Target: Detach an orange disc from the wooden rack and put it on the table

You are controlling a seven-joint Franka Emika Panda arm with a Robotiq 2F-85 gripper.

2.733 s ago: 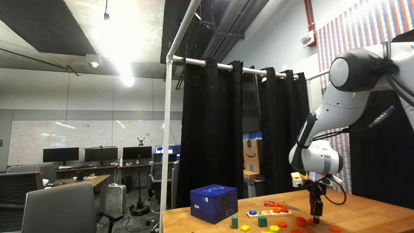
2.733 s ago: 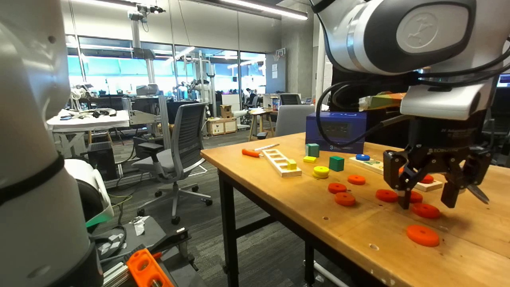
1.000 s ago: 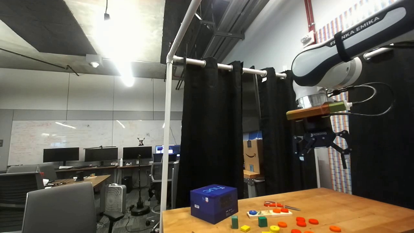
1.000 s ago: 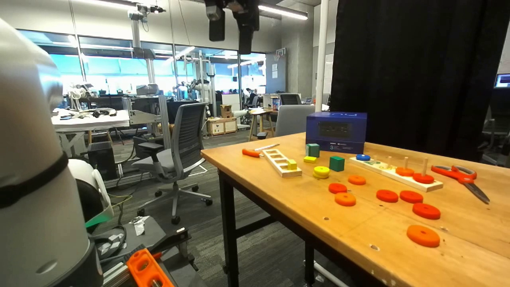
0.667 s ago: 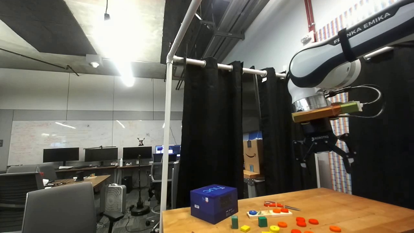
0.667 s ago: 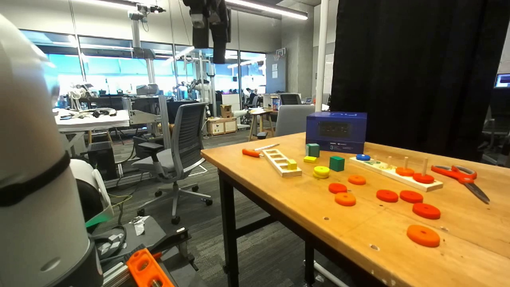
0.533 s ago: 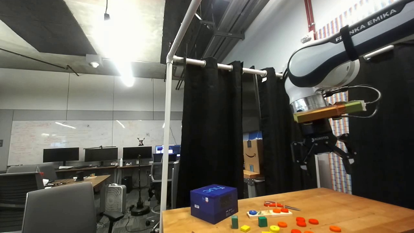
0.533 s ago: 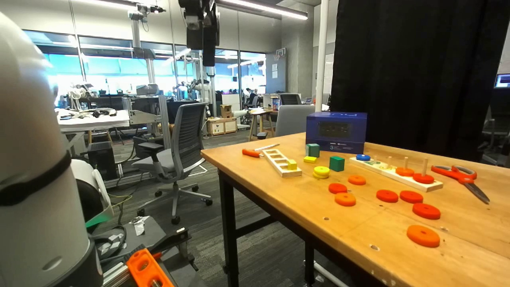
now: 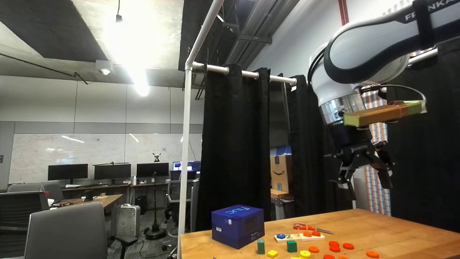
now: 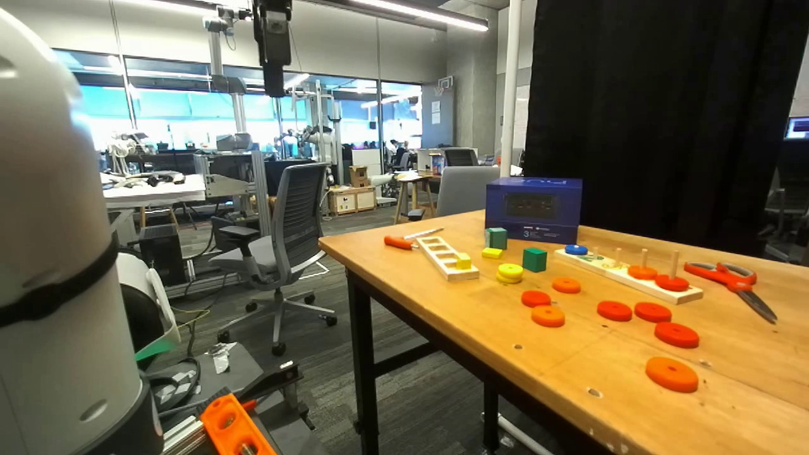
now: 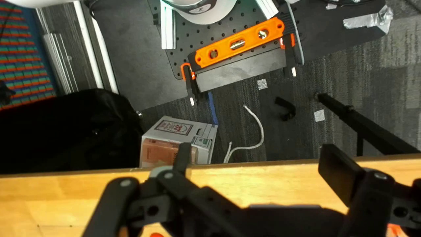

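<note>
Well apart: flat orange disc, black jointed claw

Here the disc sits around an upright peg of the long pale-wood rack, just beside a red disc. The claw, spread wide and holding nothing, hangs well above the rack's level, toward the robot's base; the disc lies down and outward. Loose smooth orange discs near the rack rest on the light-brown wooden bench; whether one completes the task, I can't tell.

light wooden table, blue box, pegged rack, loose orange discs, red discs, scissors, green blocks
</note>
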